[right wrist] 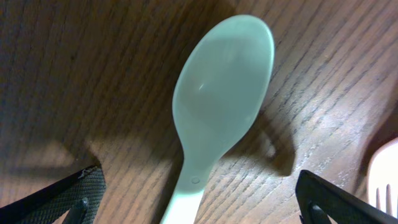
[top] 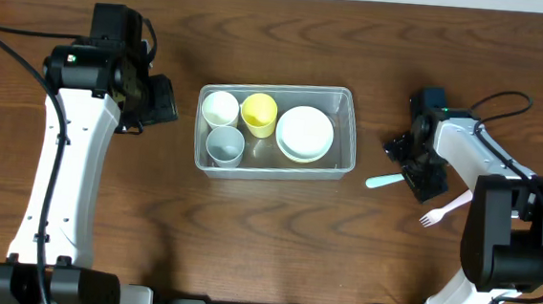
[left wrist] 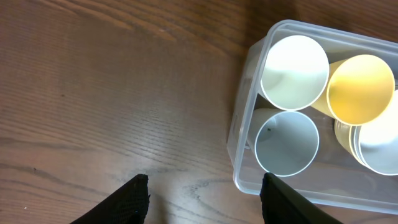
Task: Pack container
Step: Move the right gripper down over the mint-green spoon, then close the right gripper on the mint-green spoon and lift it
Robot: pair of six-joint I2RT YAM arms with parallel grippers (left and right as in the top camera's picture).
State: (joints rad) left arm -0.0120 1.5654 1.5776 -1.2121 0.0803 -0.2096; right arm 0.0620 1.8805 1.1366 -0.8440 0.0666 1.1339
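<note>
Clear container point(top: 344, 102), mint spoon point(right wrist: 219, 106), perhaps pinkish fork point(top: 443, 211)

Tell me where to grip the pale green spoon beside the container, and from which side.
Take the spoon by its narrow handle, just behind the bowl, coming straight down from above. It lies flat on the table, and the bowl is wide and rounded; the open right gripper straddles the handle.

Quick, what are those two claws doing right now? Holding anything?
Left gripper: open and empty, beside the container.
Right gripper: open, fingers either side of the spoon, not gripping it.
</note>
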